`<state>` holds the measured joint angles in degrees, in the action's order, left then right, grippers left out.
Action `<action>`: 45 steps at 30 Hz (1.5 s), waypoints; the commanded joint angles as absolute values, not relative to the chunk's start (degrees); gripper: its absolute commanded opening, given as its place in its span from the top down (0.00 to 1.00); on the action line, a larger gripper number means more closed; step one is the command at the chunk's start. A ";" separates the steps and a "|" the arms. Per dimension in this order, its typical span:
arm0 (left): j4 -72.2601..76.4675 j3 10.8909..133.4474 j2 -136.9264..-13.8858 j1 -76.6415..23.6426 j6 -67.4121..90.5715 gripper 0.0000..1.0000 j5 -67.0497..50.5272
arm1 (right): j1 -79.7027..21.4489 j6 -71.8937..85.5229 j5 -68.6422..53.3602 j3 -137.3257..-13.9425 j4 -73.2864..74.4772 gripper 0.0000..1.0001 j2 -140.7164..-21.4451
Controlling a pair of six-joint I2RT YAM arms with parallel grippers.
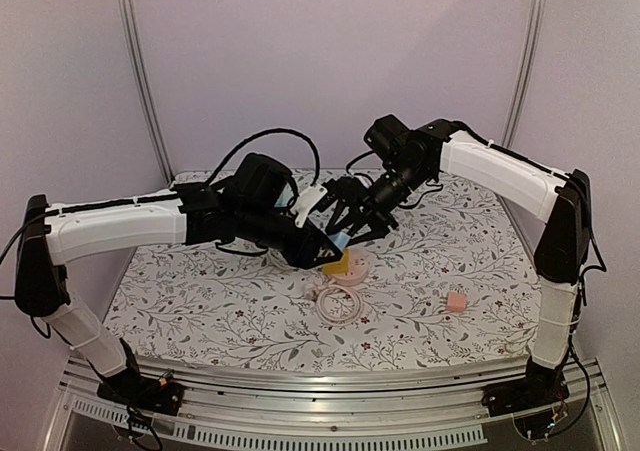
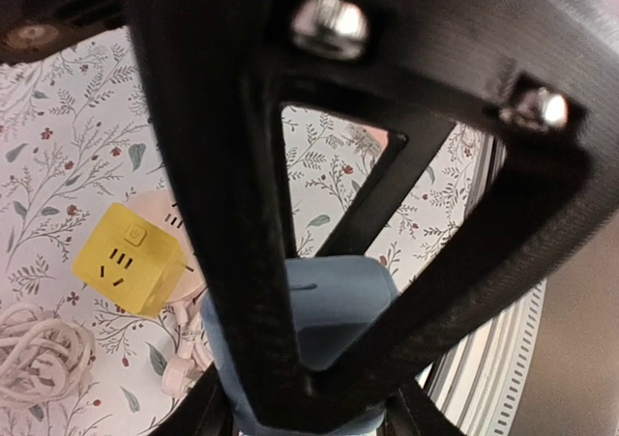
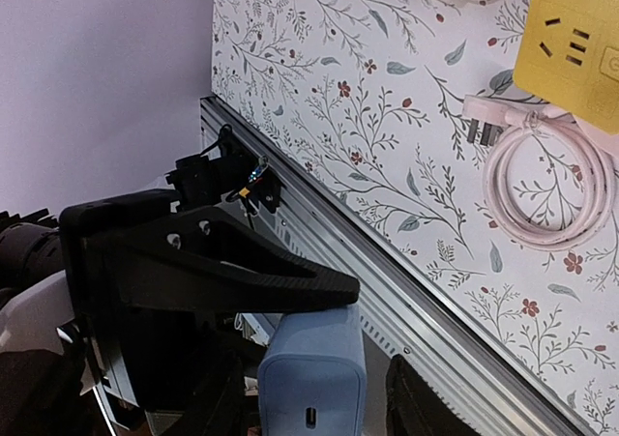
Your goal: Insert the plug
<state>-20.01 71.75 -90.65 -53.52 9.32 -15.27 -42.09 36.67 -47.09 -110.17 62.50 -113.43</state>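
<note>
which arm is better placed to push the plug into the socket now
Left, probably: the plug sits in the left gripper, right above the socket; the right gripper is just closing on the plug.

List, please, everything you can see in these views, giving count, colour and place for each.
charger: one, blue, held above the tablecloth between the two grippers
socket cube: one, yellow, mid-table, just below the grippers
cable coil: one, pale pink, beside the socket cube
cable bundle: one, whitish, near the socket cube
block: one, pink, alone on the right side
tablecloth: one, white with a leaf print, covering the table
rail: one, silver, along the near edge
left gripper: one, black, apparently shut on the charger
right gripper: one, black, fingers either side of the charger, a gap showing
</note>
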 commanded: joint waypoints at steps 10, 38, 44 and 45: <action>-19.57 73.93 -92.08 -55.55 8.64 0.54 -10.03 | -42.41 34.86 -44.63 -108.98 66.45 1.00 -112.39; -27.62 45.27 -52.72 -55.55 16.45 0.01 17.56 | -42.42 44.99 -2.81 -99.19 53.60 1.00 -109.84; -32.96 41.29 -43.48 -55.55 17.83 0.00 22.97 | -42.41 42.80 -3.34 -99.27 50.71 1.00 -113.27; -33.55 40.56 -41.67 -55.55 18.11 0.01 23.62 | -42.32 42.73 -3.60 -99.28 50.21 1.00 -113.66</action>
